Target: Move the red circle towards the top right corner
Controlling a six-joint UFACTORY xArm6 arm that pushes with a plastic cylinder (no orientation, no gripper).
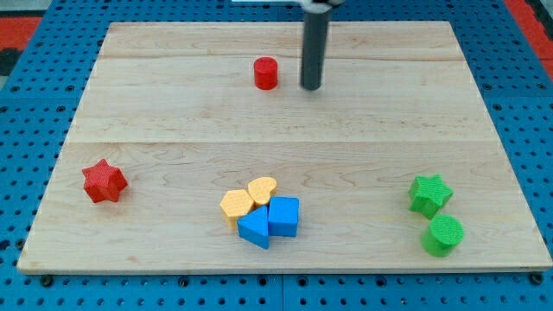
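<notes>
Eight small blocks lie on our wooden board (173, 121), which sits on a blue pegboard table (26, 130). Our rod hangs down from the view's top, and my tip (311, 87) rests on the board in its upper half, a little right of centre. We carry no jaws, so nothing opens or closes; my tip touches no block.

We see the red circle (266, 73), a short cylinder, just to the left of my tip at about the same height in the view, with a narrow strip of bare wood between them. It stands well away from the board's top right corner.

Toward the view's left edge, lower down, sits the red star (104, 181), alone. Near the bottom centre four blocks crowd together and touch: the yellow hexagon (236, 205), the yellow heart (262, 190) just right and above it, the blue cube (283, 216), and a blue block (254, 229) whose shape we cannot make out. At the lower right, the green star (429, 193) stands just above the green circle (443, 235).
</notes>
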